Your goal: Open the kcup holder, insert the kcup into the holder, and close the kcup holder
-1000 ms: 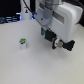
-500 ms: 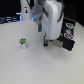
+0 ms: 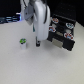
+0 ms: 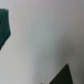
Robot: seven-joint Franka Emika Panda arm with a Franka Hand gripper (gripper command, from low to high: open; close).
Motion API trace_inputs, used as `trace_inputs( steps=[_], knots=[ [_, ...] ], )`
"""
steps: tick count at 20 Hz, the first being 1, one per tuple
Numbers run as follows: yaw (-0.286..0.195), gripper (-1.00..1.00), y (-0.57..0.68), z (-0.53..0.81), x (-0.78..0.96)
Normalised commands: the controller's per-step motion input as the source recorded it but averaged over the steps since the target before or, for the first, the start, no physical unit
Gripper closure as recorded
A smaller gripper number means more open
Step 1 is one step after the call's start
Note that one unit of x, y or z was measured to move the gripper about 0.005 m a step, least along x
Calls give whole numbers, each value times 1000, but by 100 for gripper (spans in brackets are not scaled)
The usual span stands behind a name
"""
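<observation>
The kcup (image 3: 22,43), a small white pod with a green top, stands on the white table at the exterior view's left. The kcup holder (image 3: 63,36), a black box with round slots showing on its upper face, sits at the exterior view's right. My white arm hangs between them, and the gripper (image 3: 39,44) is low over the table, a short way to the right of the kcup and not touching it. Its fingers are too blurred to read. The wrist view is smeared: pale table, a dark green patch (image 4: 5,27) and a black wedge (image 4: 63,75).
The white table (image 3: 30,67) runs across the front of the exterior view. A dark background with clutter lies behind the arm at the back.
The arm has swung from in front of the holder toward the exterior view's left, closer to the kcup. Neither the kcup nor the holder has moved.
</observation>
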Motion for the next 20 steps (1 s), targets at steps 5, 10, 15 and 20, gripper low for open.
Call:
trace_inputs(
  steps=[5,10,15,20],
  knots=[
    [-215,-100,-511,-270,-349],
    [-224,-100,-498,-366,-458],
    [-223,-100,-505,-438,-356],
    [-213,-100,-434,-404,-299]
  ],
)
